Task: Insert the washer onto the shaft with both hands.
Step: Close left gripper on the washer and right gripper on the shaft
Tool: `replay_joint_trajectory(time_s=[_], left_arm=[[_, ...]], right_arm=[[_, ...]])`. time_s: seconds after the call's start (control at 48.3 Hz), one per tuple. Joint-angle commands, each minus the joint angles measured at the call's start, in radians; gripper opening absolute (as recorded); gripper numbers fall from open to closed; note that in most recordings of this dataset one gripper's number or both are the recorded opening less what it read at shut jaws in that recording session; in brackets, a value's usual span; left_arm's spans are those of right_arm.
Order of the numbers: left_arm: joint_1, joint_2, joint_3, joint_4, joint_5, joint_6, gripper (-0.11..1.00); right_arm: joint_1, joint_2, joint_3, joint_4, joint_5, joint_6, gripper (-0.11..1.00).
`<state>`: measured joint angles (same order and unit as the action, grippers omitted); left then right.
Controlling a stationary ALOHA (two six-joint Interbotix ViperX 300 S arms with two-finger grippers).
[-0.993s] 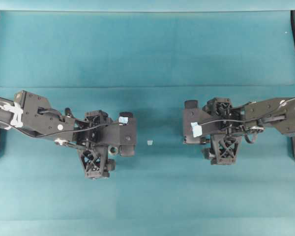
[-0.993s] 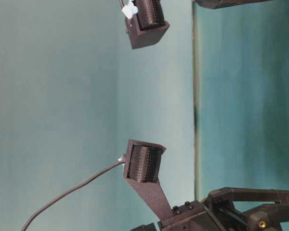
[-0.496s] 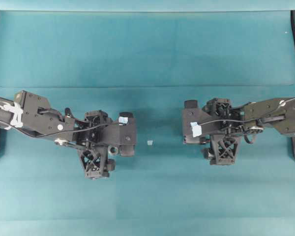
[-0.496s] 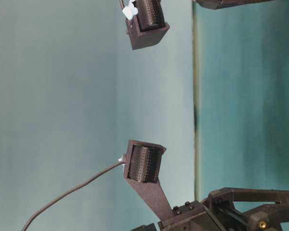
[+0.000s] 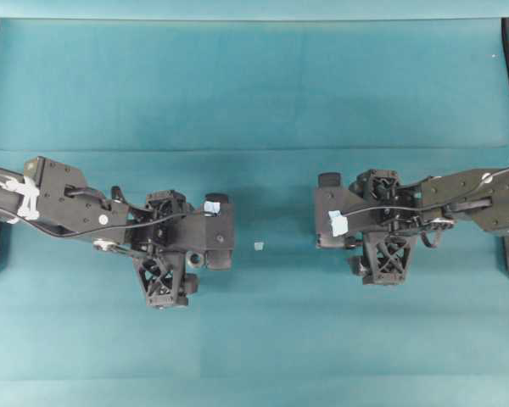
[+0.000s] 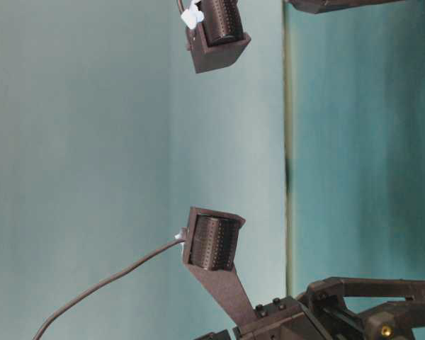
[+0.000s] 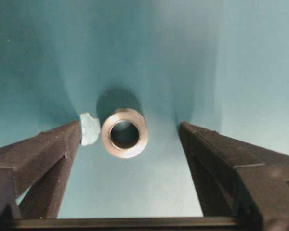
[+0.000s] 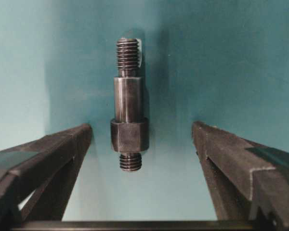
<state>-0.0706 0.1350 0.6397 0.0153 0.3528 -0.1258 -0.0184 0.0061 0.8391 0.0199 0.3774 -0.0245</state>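
Left hand (image 7: 130, 132) stands wide, straddling the washer (image 7: 124, 133); right hand (image 8: 142, 132) stands wide about the shaft (image 8: 128, 107). Neither is gripped: pre-grasp step. Next, both hands must close squarely. Washer lies flat on the counter (image 7: 241, 57), apparently bright steel; shaft stepped, threaded ends.

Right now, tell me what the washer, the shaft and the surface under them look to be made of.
Washer: apparently steel, dull grey sheen with a bright rim highlight.
Shaft: likely darker steel, smooth reflective midsection, cut threads at both ends.
Surface: matte teal, no glare; possibly a fabric or paper mat, hard to say which.
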Motion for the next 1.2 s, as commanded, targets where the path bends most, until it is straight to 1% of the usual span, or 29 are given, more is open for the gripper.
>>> replay_joint_trajectory(time_s=[0.0, 0.083, 0.165, 0.248, 0.29, 0.31, 0.352, 0.434, 0.517, 0.703, 1.179], left_arm=[[-0.002, -0.006, -0.008, 0.003, -0.017, 0.000, 0.89], [-0.002, -0.006, -0.008, 0.003, -0.026, -0.005, 0.85], [-0.003, -0.006, -0.009, 0.003, -0.028, -0.006, 0.75], [-0.003, -0.008, -0.008, 0.002, -0.028, 0.000, 0.59], [-0.003, -0.008, -0.006, 0.003, -0.028, 0.000, 0.49], [-0.003, -0.008, -0.006, 0.003, -0.028, 0.002, 0.41], [-0.005, -0.009, -0.006, 0.003, -0.028, 0.003, 0.34], [-0.008, -0.009, -0.005, 0.003, -0.028, 0.008, 0.34], [-0.009, -0.011, -0.005, 0.003, -0.028, 0.008, 0.34], [-0.011, -0.012, -0.005, 0.003, -0.028, 0.009, 0.34], [-0.011, -0.014, -0.005, 0.003, -0.028, 0.009, 0.34]], right_arm=[[-0.002, 0.003, -0.003, 0.003, 0.005, 0.009, 0.82], [-0.002, 0.003, -0.003, 0.005, 0.009, 0.009, 0.70], [-0.002, 0.003, -0.003, 0.005, 0.018, 0.009, 0.58], [-0.002, 0.003, -0.005, 0.005, 0.029, 0.009, 0.46], [-0.002, 0.003, -0.005, 0.005, 0.038, 0.009, 0.40], [-0.003, 0.005, -0.005, 0.005, 0.041, 0.009, 0.37], [-0.002, 0.005, -0.006, 0.005, 0.048, 0.009, 0.29], [-0.003, 0.006, -0.008, 0.005, 0.049, 0.009, 0.17], [-0.003, 0.008, -0.009, 0.005, 0.049, 0.009, 0.09], [-0.002, 0.011, -0.012, 0.005, 0.049, 0.008, 0.01], [-0.002, 0.011, -0.012, 0.005, 0.048, 0.008, 0.01]])
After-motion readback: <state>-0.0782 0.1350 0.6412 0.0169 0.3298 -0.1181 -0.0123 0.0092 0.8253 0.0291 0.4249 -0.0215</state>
